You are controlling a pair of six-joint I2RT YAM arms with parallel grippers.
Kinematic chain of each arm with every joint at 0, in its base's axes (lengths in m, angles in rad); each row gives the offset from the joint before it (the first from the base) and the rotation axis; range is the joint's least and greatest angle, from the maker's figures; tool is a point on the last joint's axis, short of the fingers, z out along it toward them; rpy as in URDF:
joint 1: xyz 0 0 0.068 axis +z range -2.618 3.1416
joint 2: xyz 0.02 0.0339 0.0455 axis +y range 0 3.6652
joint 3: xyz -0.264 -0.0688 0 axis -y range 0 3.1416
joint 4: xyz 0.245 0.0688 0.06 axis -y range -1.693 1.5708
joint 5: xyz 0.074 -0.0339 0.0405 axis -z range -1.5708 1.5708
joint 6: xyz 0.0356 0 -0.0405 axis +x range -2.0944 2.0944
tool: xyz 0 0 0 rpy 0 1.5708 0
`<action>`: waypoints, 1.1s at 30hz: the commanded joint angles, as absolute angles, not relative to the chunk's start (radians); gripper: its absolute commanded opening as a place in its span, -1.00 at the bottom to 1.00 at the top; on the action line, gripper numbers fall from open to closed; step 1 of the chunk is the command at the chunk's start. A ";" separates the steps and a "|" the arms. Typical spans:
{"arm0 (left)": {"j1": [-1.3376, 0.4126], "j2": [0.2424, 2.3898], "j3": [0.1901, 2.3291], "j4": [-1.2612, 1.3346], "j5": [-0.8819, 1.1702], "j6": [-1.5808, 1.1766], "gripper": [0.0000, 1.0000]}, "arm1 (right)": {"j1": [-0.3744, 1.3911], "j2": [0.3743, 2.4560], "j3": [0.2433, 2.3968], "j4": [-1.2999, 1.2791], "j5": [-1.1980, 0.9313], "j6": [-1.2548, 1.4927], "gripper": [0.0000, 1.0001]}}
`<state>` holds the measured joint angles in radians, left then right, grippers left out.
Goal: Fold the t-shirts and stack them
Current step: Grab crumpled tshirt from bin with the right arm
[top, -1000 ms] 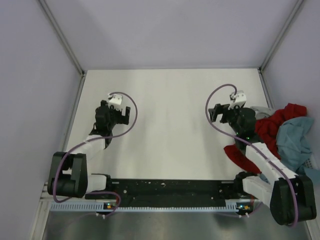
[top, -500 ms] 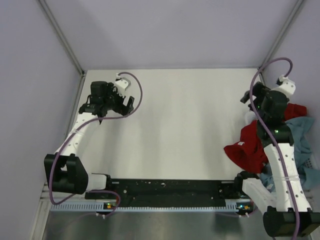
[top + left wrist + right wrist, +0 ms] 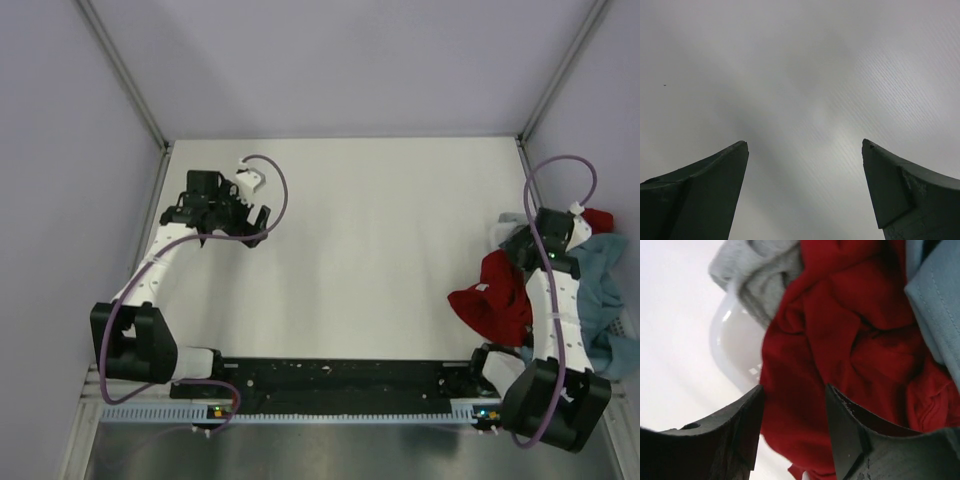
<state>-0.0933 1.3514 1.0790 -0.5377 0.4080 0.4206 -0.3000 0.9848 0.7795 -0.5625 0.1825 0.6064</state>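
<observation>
T-shirts [image 3: 497, 300] lie in a crumpled heap at the right edge of the table [image 3: 360, 250]. We see the deep red shirt [image 3: 850, 340] spilling over a white basket rim [image 3: 732, 352], with the light grey shirt [image 3: 760, 270] behind it and the teal-blue shirt [image 3: 935, 295] beside it. Our right gripper [image 3: 794, 390] hovers close over the red cloth, jaws apart. Our left gripper [image 3: 804, 142] hangs over the table's far left side, jaws wide apart.
</observation>
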 commanded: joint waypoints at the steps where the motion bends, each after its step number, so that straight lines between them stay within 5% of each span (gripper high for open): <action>1: -0.092 1.368 1.112 -0.564 0.425 0.440 0.98 | -0.359 1.029 0.772 -0.468 0.156 0.646 0.04; 8: -0.092 1.390 1.121 -0.578 0.419 0.446 0.98 | -0.368 1.111 0.730 -0.397 0.146 0.657 0.03; 10: -0.092 1.388 1.120 -0.578 0.413 0.448 0.98 | -0.374 1.132 0.721 -0.381 0.129 0.655 -0.23; 13: -0.092 1.390 1.120 -0.580 0.408 0.451 0.97 | -0.387 1.126 0.733 -0.370 0.069 0.635 -1.00; 24: -0.092 1.362 1.129 -0.597 0.399 0.463 0.98 | -0.388 0.784 1.032 -0.477 0.231 0.497 -1.00; 33: -0.091 1.325 1.181 -0.652 0.440 0.477 0.98 | -0.388 0.799 1.506 -0.325 0.247 0.301 -1.00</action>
